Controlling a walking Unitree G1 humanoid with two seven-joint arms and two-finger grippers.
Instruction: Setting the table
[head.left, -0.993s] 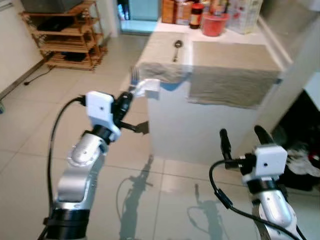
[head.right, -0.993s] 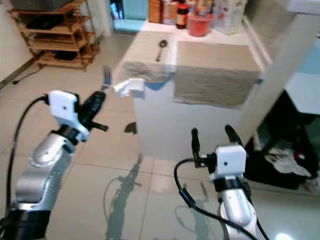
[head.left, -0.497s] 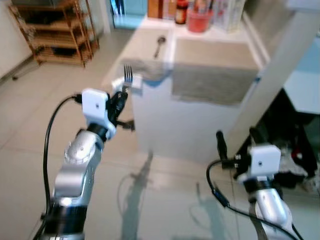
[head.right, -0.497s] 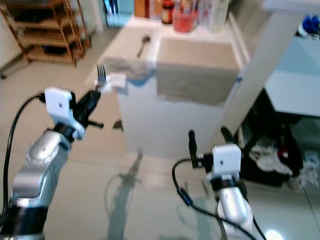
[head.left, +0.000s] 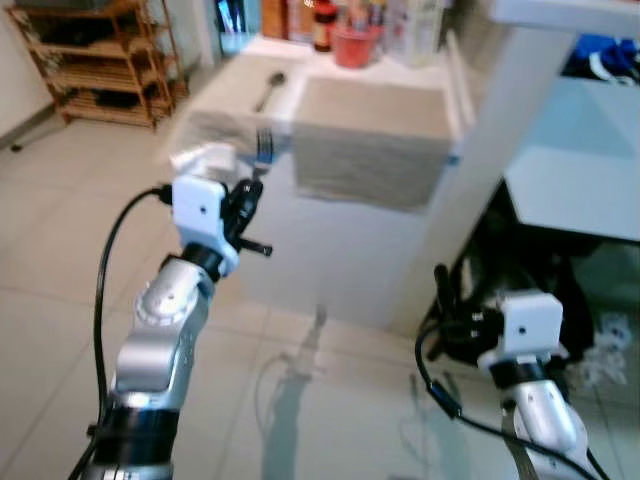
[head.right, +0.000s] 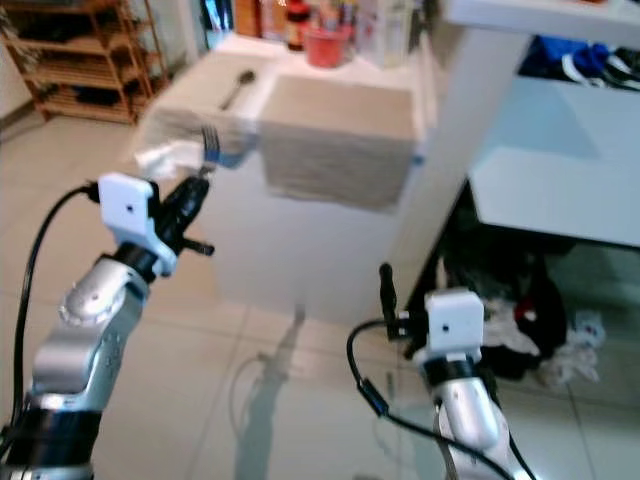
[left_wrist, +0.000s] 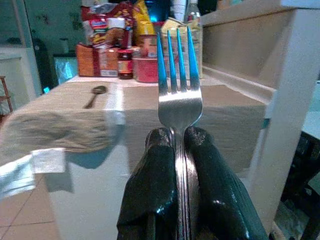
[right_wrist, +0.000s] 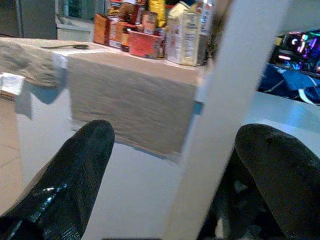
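My left gripper (head.left: 252, 190) is shut on a silver fork (head.left: 264, 150), held upright with the tines up, just before the near left corner of the white table (head.left: 330, 250). In the left wrist view the fork (left_wrist: 179, 100) stands between the black fingers (left_wrist: 155, 165). Two beige placemats (head.left: 370, 125) hang over the table's near edge. A spoon (head.left: 272, 88) lies on the left mat. My right gripper (right_wrist: 175, 165) is open with nothing in it, low and to the right, near a white post (head.left: 480, 150).
Jars, packets and a red tub (head.left: 355, 45) crowd the table's far end. A wooden shelf (head.left: 95, 60) stands at the back left. A pale blue surface (head.left: 580, 150) lies right of the post, with dark clutter (head.left: 540, 250) beneath it. Tiled floor (head.left: 60, 220) lies open on the left.
The whole view has swung to the right and the table now sits further left in the picture. The fork stays in my left gripper, now in front of the table's corner.
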